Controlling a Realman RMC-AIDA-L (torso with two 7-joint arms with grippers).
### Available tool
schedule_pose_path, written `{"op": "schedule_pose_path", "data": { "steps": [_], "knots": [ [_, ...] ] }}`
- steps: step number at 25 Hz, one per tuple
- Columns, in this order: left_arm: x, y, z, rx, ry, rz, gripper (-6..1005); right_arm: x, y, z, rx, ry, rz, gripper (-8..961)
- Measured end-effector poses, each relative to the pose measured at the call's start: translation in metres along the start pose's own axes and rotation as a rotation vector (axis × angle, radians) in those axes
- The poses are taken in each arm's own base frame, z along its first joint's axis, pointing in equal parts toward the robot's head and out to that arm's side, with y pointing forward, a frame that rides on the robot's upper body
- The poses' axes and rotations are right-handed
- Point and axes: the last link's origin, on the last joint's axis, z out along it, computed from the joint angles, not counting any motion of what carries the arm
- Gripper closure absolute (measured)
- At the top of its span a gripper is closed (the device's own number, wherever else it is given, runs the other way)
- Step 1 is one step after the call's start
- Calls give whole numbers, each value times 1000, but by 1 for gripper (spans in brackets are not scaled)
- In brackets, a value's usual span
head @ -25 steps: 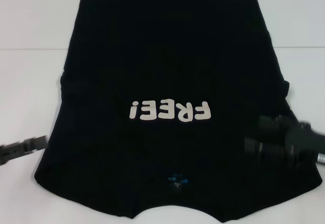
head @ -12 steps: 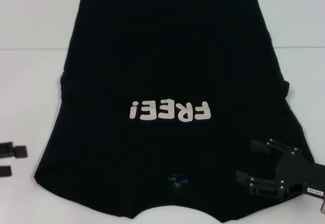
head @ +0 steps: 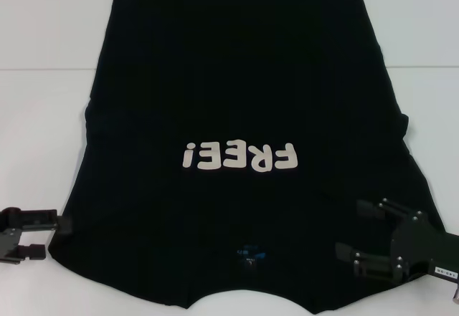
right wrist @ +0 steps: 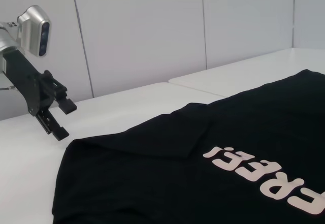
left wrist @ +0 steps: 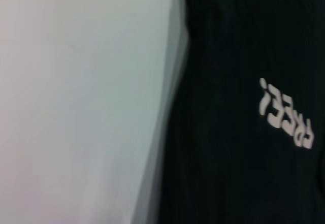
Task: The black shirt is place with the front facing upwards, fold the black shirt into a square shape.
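The left gripper (head: 44,236) hangs with its jaws parted and nothing between them, at the tabletop's (head: 43,79) near left edge, just outside the black shirt's (head: 244,94) near-left shoulder corner. The right gripper (head: 358,231), jaws likewise apart and empty, sits over the cloth at the near-right shoulder. The shirt lies flat, front up, collar toward the near edge, its long axis running away to the far edge. Each arm looks nearest its own shoulder corner.

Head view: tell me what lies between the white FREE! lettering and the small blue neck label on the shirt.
Only plain black cloth of the shirt lies between the lettering and the blue label; the head view shows it.
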Motion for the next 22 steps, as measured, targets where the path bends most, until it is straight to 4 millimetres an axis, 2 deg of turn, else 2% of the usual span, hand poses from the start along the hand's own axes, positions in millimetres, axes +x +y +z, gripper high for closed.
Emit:
{"op": "schedule_pose_path", "data": {
  "steps": [7,22],
  "knots": [
    [2,-8,4,61,19,6,191,0,0,-2,-1,-2,-2,20],
    [4,0,21,45,22,11,199,-1,-1,-2,-2,-3,-1,21]
  ]
}}
